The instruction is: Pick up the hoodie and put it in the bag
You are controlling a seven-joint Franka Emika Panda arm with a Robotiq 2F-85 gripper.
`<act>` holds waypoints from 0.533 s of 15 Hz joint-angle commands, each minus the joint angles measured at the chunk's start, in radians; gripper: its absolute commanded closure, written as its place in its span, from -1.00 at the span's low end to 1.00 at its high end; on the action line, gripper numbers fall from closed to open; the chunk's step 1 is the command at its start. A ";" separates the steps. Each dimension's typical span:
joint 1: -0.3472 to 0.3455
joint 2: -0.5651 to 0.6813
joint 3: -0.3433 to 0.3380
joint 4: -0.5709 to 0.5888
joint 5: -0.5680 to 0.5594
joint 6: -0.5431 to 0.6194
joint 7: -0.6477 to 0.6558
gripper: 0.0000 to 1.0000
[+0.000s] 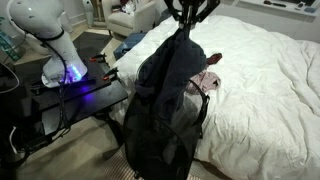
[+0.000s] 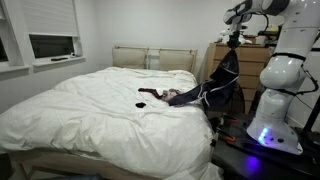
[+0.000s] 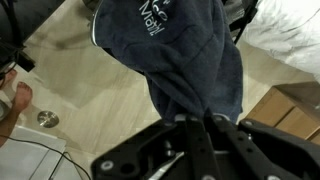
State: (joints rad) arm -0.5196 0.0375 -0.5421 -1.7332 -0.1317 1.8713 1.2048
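Note:
A dark navy hoodie [image 1: 165, 100] hangs full length from my gripper [image 1: 186, 14] beside the bed's edge. In the other exterior view the hoodie [image 2: 226, 75] dangles below the gripper [image 2: 236, 40], between the bed and the robot base. In the wrist view the gripper [image 3: 196, 125] is shut on the hoodie's fabric [image 3: 180, 50], which drops toward the floor. A pink and grey piece of clothing lies on the bed just behind the hoodie; it also shows in an exterior view [image 2: 185, 96].
The white bed [image 1: 265, 90] fills much of both exterior views [image 2: 100, 120]. A small dark item [image 2: 150, 96] lies on the duvet. The robot base with a blue light [image 1: 72, 72] stands on a black table. A wooden dresser [image 2: 258, 70] stands behind.

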 commanded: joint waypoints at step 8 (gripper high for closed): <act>-0.015 0.166 -0.022 -0.254 0.013 0.308 -0.010 0.98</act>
State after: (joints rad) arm -0.5419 0.1739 -0.5616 -1.9423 -0.1307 2.1094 1.2044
